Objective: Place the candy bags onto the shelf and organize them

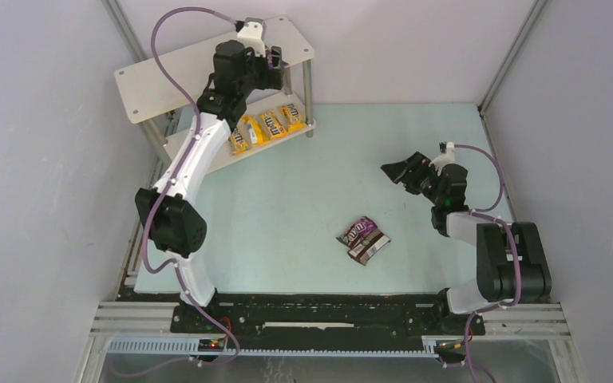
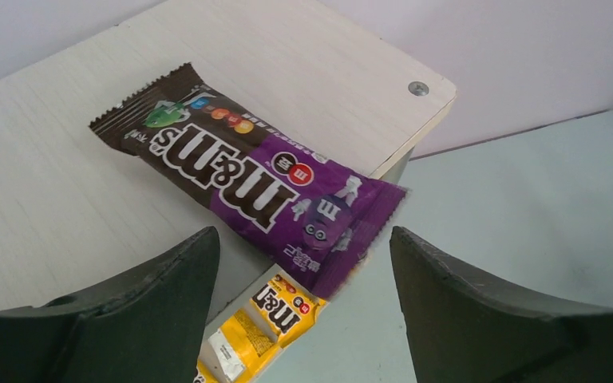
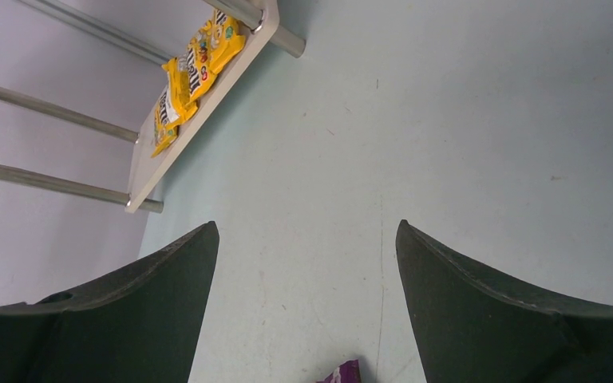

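Observation:
The shelf [image 1: 160, 76] stands at the back left. A purple candy bag [image 2: 247, 175] lies flat on its top board [image 2: 48, 199], one end hanging over the board's edge. My left gripper [image 2: 303, 233] hovers open just above that bag, not touching it. Several yellow candy bags [image 1: 267, 125] lie in a row on the lower board; one of them [image 2: 267, 327] shows under the purple bag. On the table lie a purple bag [image 1: 357, 230] and a dark brown bag [image 1: 369, 247], overlapping. My right gripper [image 1: 395, 171] is open and empty above the table, back-right of those two.
Thin metal legs [image 1: 308, 88] hold up the shelf at its right corner. Frame posts and grey walls close in the table on both sides. The right wrist view shows the lower board [image 3: 199, 112] far off and a purple bag corner [image 3: 343, 373] at the bottom edge.

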